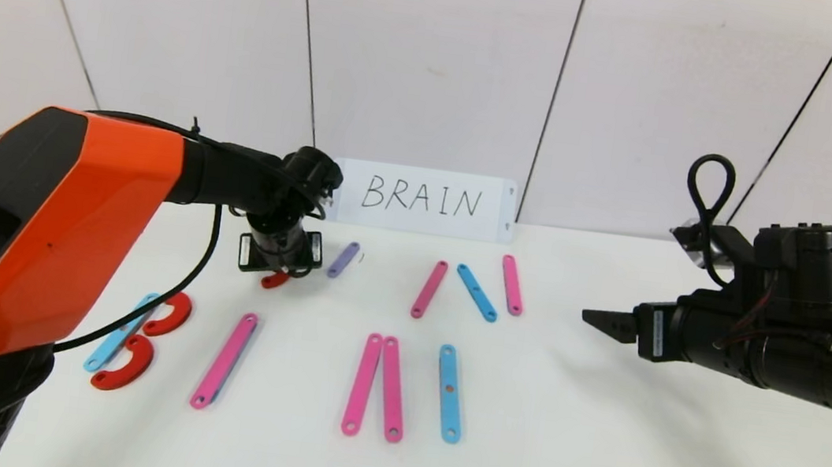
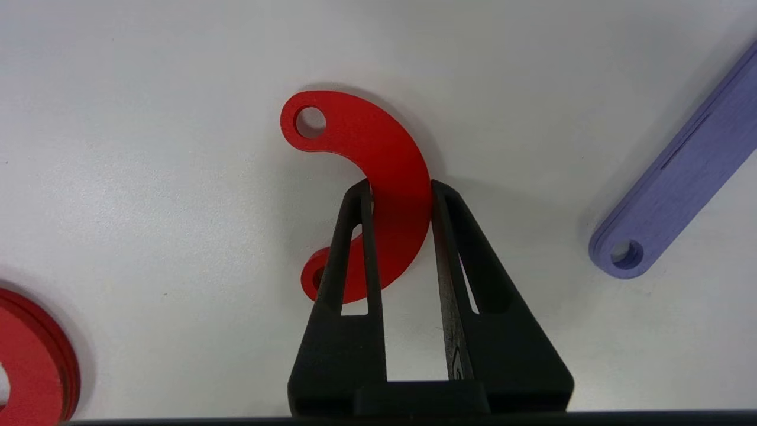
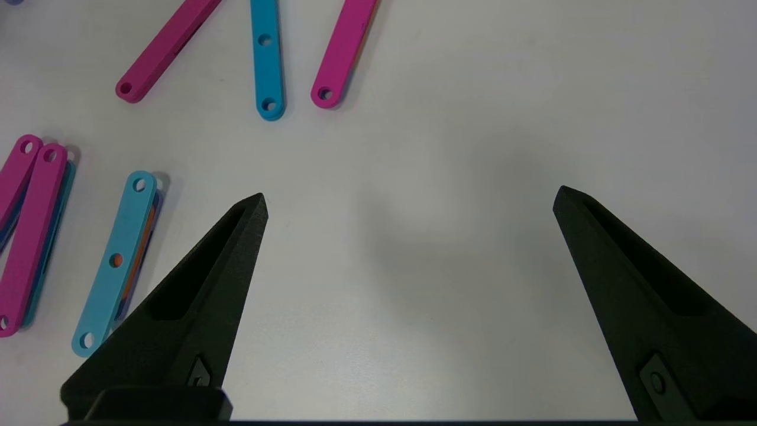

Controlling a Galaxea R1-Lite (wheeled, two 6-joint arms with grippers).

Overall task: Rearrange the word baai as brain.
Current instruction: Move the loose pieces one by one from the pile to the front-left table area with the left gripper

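Across the lower half of the head view, pink and blue strips lie flat on the table. At mid right, the right gripper hovers, fingers wide apart. At upper centre-left, the left gripper is clamped on a red arc beside the purple strip.

wall: white panels, dark vertical seams | desk: plain white, meets wall at back | light: even, soft shadows
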